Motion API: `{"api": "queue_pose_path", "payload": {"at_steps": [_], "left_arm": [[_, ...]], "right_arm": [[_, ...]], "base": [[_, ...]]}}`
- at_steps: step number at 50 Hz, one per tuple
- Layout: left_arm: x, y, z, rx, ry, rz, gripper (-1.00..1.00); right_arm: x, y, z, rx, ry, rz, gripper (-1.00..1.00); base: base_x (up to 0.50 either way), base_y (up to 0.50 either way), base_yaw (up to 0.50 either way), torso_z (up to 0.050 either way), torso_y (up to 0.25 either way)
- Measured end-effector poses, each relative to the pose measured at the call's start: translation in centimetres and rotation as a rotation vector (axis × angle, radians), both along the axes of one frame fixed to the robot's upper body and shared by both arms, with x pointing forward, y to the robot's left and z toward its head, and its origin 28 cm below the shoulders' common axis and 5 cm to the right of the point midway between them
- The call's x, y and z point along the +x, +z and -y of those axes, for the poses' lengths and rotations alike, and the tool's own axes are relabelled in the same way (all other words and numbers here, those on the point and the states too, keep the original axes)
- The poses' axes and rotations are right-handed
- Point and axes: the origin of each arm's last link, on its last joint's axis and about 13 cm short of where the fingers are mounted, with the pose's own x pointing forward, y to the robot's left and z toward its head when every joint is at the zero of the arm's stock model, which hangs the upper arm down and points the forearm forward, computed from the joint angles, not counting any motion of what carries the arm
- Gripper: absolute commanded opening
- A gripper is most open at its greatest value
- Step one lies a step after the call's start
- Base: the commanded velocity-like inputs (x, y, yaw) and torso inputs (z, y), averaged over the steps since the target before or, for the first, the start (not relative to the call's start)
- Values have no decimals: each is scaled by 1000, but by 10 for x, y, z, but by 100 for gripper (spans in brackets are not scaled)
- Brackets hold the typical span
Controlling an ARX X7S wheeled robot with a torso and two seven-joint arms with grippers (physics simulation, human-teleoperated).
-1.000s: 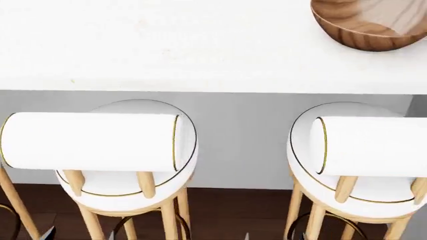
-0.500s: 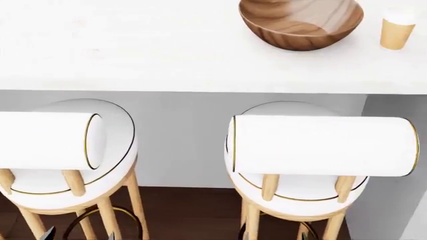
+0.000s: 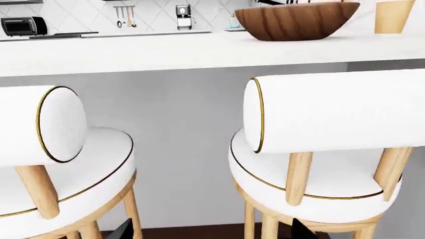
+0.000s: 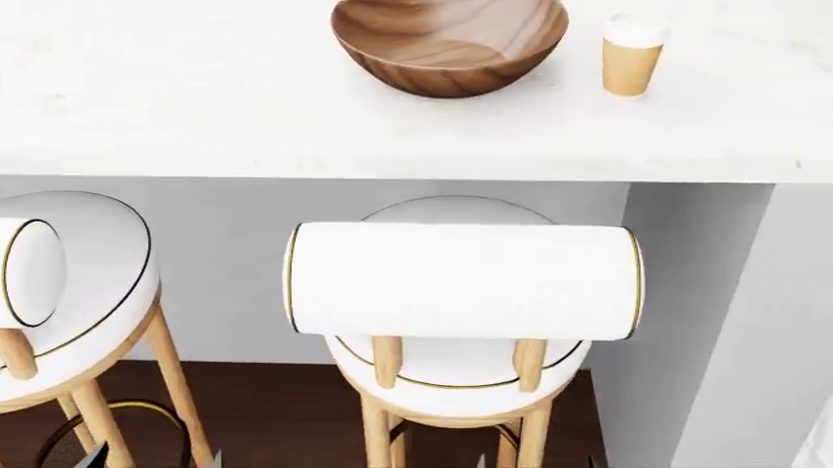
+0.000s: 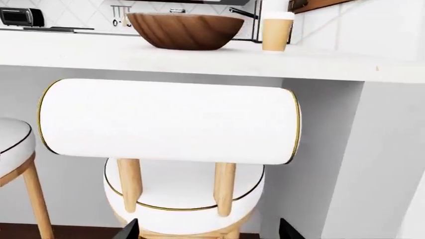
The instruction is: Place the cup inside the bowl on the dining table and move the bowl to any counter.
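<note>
The white counter (image 4: 195, 107) takes the upper part of the head view, with a grey-white base under it. In front of it stand two bar stools with white cushions and light wooden legs. The stool in the middle (image 4: 462, 292) has its round bolster back turned to the camera, and the second stool (image 4: 65, 283) is at the left edge of the head view, only partly visible.

The wooden bowl (image 4: 450, 44) stands upright on the counter, and its far rim is cut by the top of the picture. Just beside it, on the right and not touching, stands the paper cup (image 4: 630, 56) with its white lid on.

The right claw (image 5: 206, 230) shows only two dark finger tips at the bottom of the right wrist view, set wide apart, with nothing between them. The left claw (image 3: 212, 230) looks the same in the left wrist view. Both claws are low, at the height of the stool seats, well below the counter top and well apart from the bowl and the cup.
</note>
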Motion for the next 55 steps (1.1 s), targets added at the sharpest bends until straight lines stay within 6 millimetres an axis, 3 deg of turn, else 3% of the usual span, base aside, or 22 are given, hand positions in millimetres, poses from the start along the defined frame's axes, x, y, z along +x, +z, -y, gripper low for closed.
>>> {"api": "queue_pose_path", "payload": {"at_steps": [14, 50, 55], "left_arm": [[0, 1, 1, -6, -1, 3, 100], [-1, 6, -1, -20, 16, 36, 100], [-1, 6, -1, -18, 21, 43, 100]], "right_arm": [[0, 0, 1, -1, -1, 2, 100], [0, 1, -1, -1, 13, 21, 100], [-1, 1, -1, -1, 14, 20, 100]], "base": [[-1, -340, 0, 0, 0], [0, -2, 0, 0, 0], [0, 0, 0, 47, 0]]}}
